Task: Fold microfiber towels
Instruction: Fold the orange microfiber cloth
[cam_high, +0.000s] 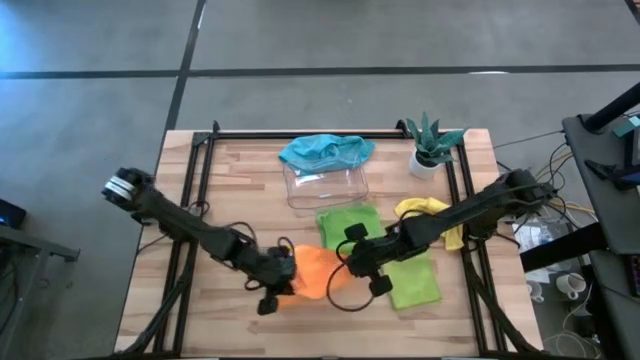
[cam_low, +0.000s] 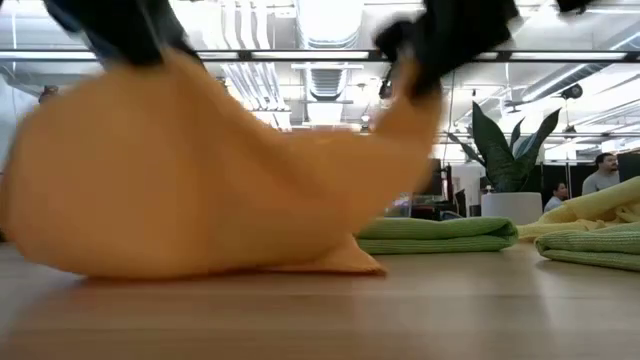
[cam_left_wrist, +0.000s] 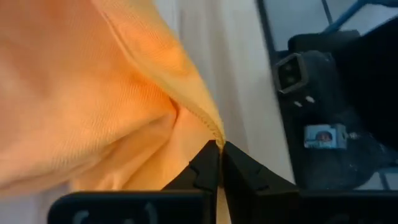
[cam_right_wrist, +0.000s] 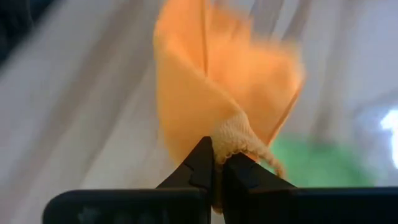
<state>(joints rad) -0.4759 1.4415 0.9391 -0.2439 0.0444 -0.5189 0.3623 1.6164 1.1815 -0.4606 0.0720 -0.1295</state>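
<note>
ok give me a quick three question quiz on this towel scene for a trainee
1. True or false: both sets of jaws are shut on the orange towel.
2. What is draped over the rim of the clear plastic tray?
A. the yellow towel
B. the teal blue towel
C. a lime green towel
3. Fill in: the potted plant stands near the table's far ____ corner in the high view.

Key
1. True: the left gripper and the right gripper each pinch an edge of it.
2. B, the teal blue towel.
3. Right, beyond the yellow towel and the two lime green towels.
</note>
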